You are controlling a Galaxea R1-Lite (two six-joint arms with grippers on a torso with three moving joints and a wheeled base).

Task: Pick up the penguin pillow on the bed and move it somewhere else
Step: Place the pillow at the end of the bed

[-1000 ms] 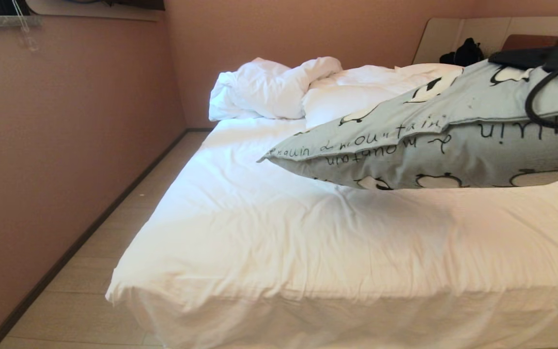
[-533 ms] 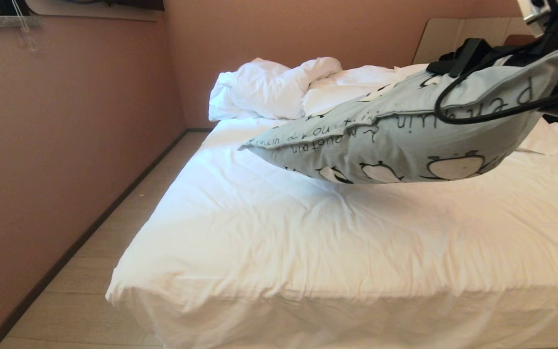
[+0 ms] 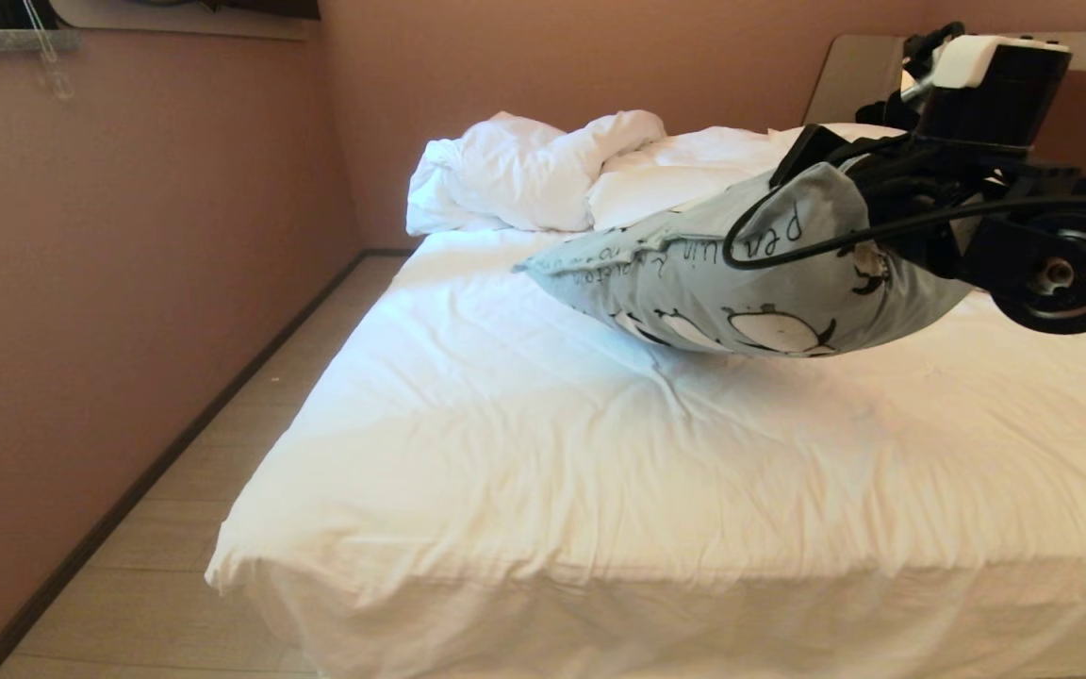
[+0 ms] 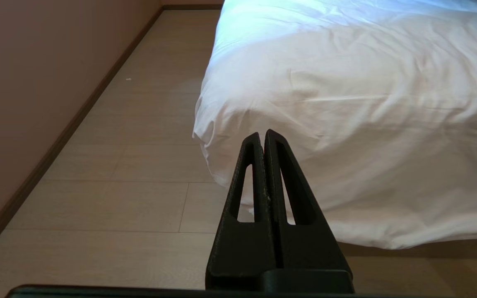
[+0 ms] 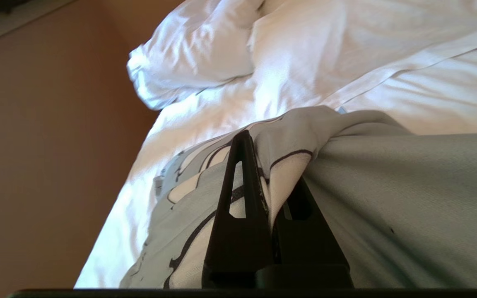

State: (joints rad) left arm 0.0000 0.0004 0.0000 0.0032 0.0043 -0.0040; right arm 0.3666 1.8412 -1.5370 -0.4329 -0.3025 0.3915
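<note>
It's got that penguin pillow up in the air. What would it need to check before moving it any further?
1. Right gripper shut on the pillow: ok.
2. Grip deep enough: cannot tell, only a bunch of fabric sits between the fingers.
3. Pillow off the bed: ok, it hangs above the sheet.
4. Duvet out of the way: ok, heaped at the far end.
5. Left gripper idle: ok, shut, empty, by the bed's corner.
6. Drop spot picked: cannot tell.

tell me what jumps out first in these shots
The penguin pillow hangs in the air over the bed, pinched at its right end by the right gripper. Behind it a crumpled white duvet is heaped near the wall. The left gripper sits shut by the bed's corner.
</note>
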